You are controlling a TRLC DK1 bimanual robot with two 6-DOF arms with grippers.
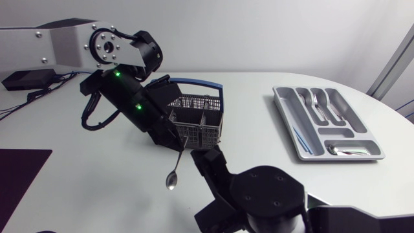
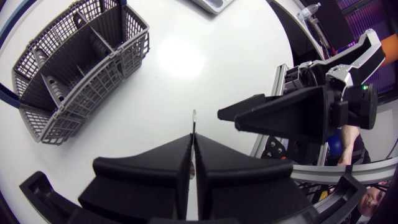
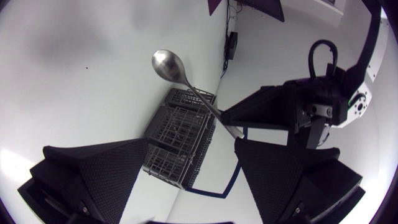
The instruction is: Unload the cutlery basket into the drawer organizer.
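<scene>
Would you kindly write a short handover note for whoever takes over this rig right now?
Left gripper: shut on the spoon by its handle, bowl hanging down, in front of the cutlery basket.
Right gripper: open and empty, with the spoon just ahead of it.
Done: some cutlery lies in the drawer organizer; none is visible in the basket.
Left: get this spoon into the organizer, perhaps by passing it to the right arm.

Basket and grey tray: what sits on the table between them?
Nothing: the head view shows bare white table between the cutlery basket and the drawer organizer.
</scene>
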